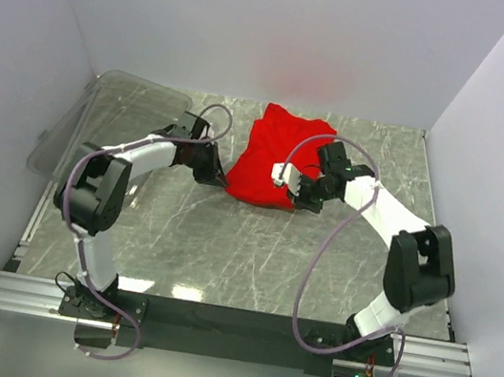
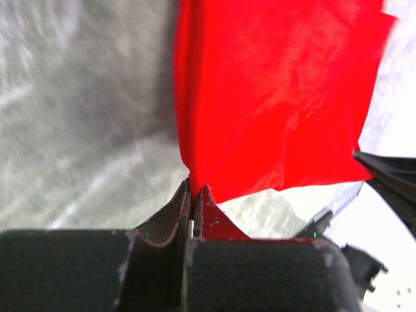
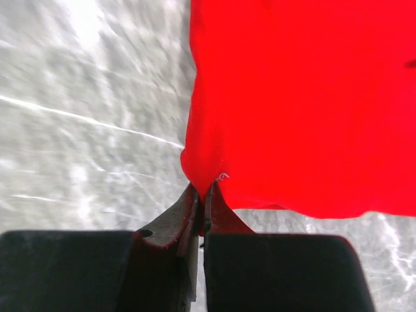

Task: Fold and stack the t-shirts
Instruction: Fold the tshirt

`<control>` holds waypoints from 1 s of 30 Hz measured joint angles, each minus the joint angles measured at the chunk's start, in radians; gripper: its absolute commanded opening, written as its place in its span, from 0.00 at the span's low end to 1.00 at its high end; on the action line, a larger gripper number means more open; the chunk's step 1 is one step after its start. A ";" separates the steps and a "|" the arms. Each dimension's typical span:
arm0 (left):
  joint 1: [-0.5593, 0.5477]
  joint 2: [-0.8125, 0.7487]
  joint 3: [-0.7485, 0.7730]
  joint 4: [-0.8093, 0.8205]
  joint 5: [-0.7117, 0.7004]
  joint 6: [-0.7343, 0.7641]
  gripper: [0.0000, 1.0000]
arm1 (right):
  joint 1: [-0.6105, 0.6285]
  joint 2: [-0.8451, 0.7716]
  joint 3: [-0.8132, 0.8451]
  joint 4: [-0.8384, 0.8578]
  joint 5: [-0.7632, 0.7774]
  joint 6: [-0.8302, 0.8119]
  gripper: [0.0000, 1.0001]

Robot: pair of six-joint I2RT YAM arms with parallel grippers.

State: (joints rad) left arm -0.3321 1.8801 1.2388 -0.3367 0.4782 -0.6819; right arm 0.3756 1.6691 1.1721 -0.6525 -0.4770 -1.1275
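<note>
While both pairs of jaws clamp the red t-shirt, left at its eight o'clock edge, right at four, it lies spread out at twelve o'clock, its near edge held off the surface. Spreading for the fold seems in hand, so next lift both corners further, evenly.

Right gripper, black, two-fingered: jaws pressed together at bottom centre, pinching a low corner of the cloth.
Plain bright red fabric t-shirt: fills the upper right. Mostly smooth, its left edge runs down to the pinched corner and its lower edge trails off to the right. A small pale thread shows just by the fingertips.
Grey marble-patterned tabletop: white veins, glare near the top, showing at left and below the cloth's lower edge.
</note>
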 measured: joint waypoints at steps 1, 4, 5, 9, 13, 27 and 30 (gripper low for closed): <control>0.001 -0.021 -0.012 0.001 0.007 0.007 0.01 | 0.000 -0.026 0.000 -0.010 -0.019 0.009 0.00; 0.002 -0.091 -0.052 -0.008 0.027 0.023 0.01 | 0.000 -0.086 -0.004 -0.042 -0.071 0.031 0.00; 0.003 -0.109 -0.065 -0.012 0.032 0.030 0.01 | 0.000 -0.106 -0.011 -0.052 -0.089 0.037 0.00; 0.014 -0.211 -0.141 -0.053 0.056 0.056 0.01 | 0.000 -0.176 -0.031 -0.110 -0.145 0.072 0.00; 0.026 -0.317 -0.179 -0.122 0.084 0.072 0.01 | 0.002 -0.233 -0.045 -0.144 -0.187 0.113 0.00; 0.034 -0.137 0.144 -0.135 0.172 0.056 0.01 | -0.032 -0.189 -0.046 -0.125 -0.224 0.253 0.00; 0.034 -0.049 0.248 -0.146 0.172 0.052 0.01 | -0.080 -0.118 0.030 -0.121 -0.230 0.274 0.00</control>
State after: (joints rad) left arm -0.2977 1.8309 1.4864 -0.4828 0.6506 -0.6296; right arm 0.2951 1.5509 1.2018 -0.7738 -0.7067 -0.8532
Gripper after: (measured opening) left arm 0.025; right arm 0.030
